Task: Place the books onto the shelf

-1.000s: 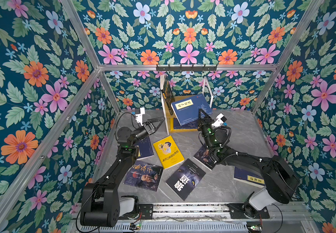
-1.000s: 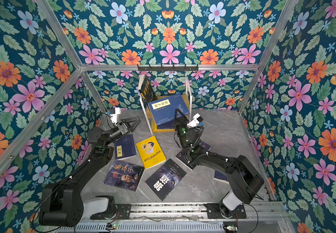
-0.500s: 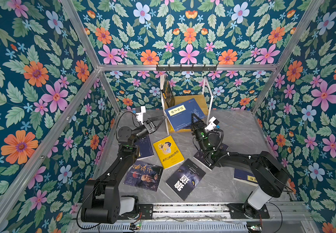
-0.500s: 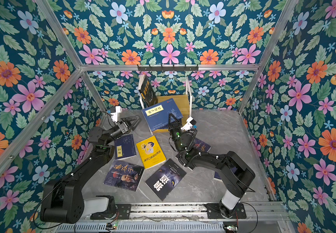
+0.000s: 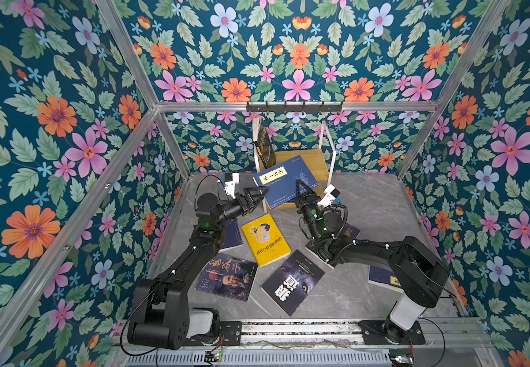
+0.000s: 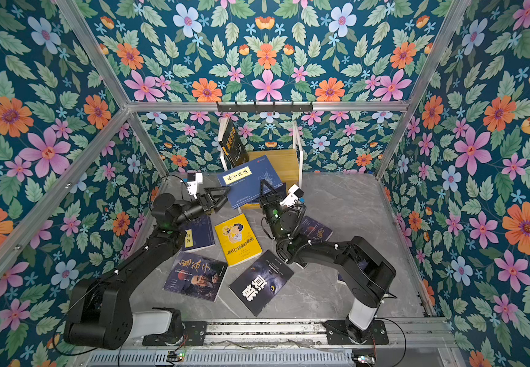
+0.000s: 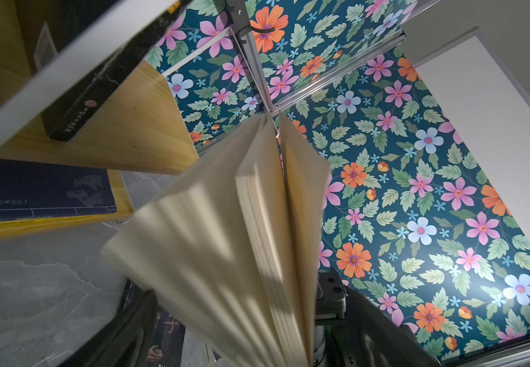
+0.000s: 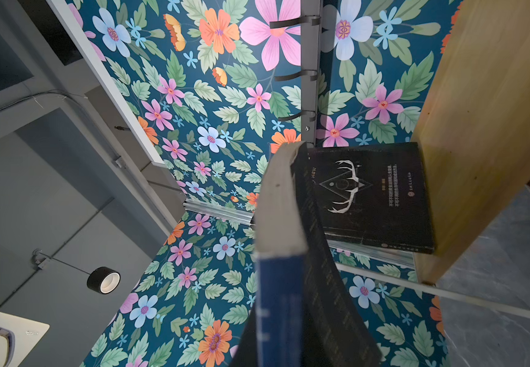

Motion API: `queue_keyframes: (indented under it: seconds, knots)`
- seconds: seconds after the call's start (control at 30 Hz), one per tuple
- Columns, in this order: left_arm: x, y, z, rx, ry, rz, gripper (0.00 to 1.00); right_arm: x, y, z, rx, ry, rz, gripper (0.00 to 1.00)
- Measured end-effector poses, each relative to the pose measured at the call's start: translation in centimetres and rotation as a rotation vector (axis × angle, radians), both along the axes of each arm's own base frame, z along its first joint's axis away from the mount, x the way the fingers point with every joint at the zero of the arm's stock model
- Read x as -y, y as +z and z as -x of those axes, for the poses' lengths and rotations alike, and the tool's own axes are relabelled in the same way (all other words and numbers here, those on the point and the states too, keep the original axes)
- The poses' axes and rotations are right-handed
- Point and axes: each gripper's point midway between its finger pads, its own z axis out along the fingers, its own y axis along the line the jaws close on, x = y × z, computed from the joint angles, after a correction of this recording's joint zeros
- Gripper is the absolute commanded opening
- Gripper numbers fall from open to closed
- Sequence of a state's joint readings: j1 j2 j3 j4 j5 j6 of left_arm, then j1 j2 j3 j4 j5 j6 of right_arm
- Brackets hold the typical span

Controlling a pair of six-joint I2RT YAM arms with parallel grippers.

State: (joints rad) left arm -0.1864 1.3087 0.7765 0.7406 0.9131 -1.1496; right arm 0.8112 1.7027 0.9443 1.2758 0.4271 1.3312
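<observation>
Ok, nearest me I see a black book (image 5: 292,282), a portrait book (image 5: 225,276) and a yellow book (image 5: 265,240) flat on the table (image 5: 368,203). Right gripper (image 5: 303,190) is clamped on the navy book (image 5: 284,182), tilted in front of the shelf (image 5: 308,160). Left gripper (image 5: 262,194) has jaws apart at that book's edge. Farther back, an antler-cover book (image 5: 265,146) stands at the shelf's left end.
</observation>
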Motion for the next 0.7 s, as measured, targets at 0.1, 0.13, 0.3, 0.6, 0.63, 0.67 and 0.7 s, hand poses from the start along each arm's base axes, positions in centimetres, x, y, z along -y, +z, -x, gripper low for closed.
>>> queue_keyframes:
  seconds: [0.1,0.13,0.3,0.6,0.63,0.67,0.7]
  knots:
    - [-0.2,-0.5,-0.1,-0.015,0.008,-0.013,0.96,0.5,1.0,0.4,0.017,-0.005,-0.01,0.0]
    - [-0.2,-0.6,-0.1,-0.018,0.008,-0.015,0.97,0.5,1.0,0.5,0.018,-0.005,-0.011,0.0]
    - [-0.2,-0.4,-0.1,-0.021,0.007,0.007,0.95,0.3,0.6,0.4,0.01,0.001,-0.006,0.0]
    - [0.5,2.5,0.6,0.045,-0.032,0.088,0.57,-0.8,-1.8,-0.2,-0.028,0.014,0.016,0.0]
    - [0.5,2.7,0.5,0.04,-0.032,0.093,0.48,-0.9,-2.2,-0.3,-0.035,0.016,0.013,0.0]
    - [0.5,2.7,0.4,0.038,-0.03,0.094,0.39,-1.0,-2.4,-0.4,-0.04,0.02,0.008,0.0]
    - [0.5,2.6,0.4,0.03,-0.028,0.093,0.31,-1.1,-2.6,-0.3,-0.042,0.021,0.01,0.0]
